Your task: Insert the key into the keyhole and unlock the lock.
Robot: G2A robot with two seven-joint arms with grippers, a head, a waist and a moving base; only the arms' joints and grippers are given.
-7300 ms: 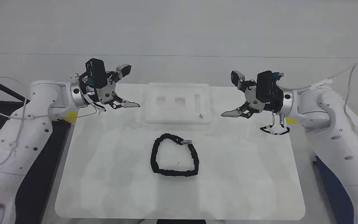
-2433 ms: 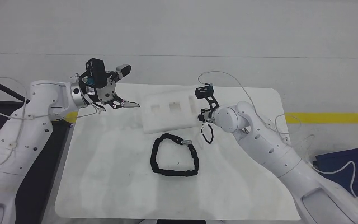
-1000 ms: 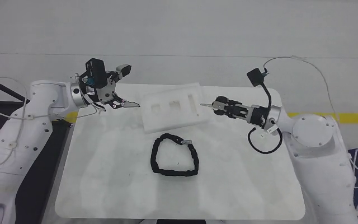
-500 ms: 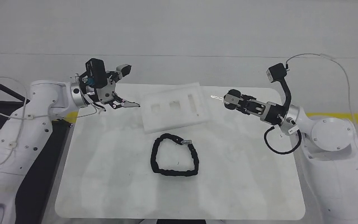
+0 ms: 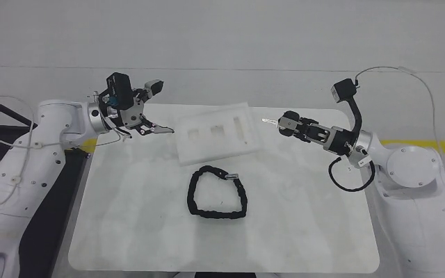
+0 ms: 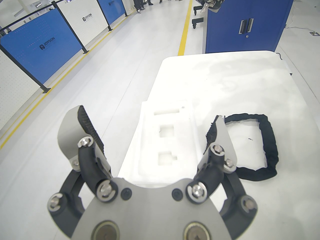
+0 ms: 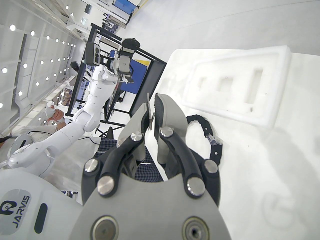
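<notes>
A black fabric-covered chain lock [image 5: 217, 193] lies in a loop at the table's middle, its metal keyhole end [image 5: 231, 178] on the far right of the loop. My right gripper [image 5: 277, 122] hovers above the table to the right of the foam tray, shut on a small silver key [image 5: 267, 120] that points toward the tray. In the right wrist view the key's thin blade [image 7: 149, 112] stands pinched between the pads, with the lock [image 7: 208, 136] beyond. My left gripper [image 5: 161, 108] hangs open at the table's far left corner, holding nothing; its wrist view shows the lock [image 6: 262, 146].
A white foam tray [image 5: 217, 132] with three recesses lies skewed at the back of the table, between the two grippers. It also appears beyond the open fingers in the left wrist view as the tray [image 6: 165, 136].
The right gripper took the key from the foam tray, skewing the tray, and carried it up and to the right. Over the last half second it holds still. The left arm has not moved.
</notes>
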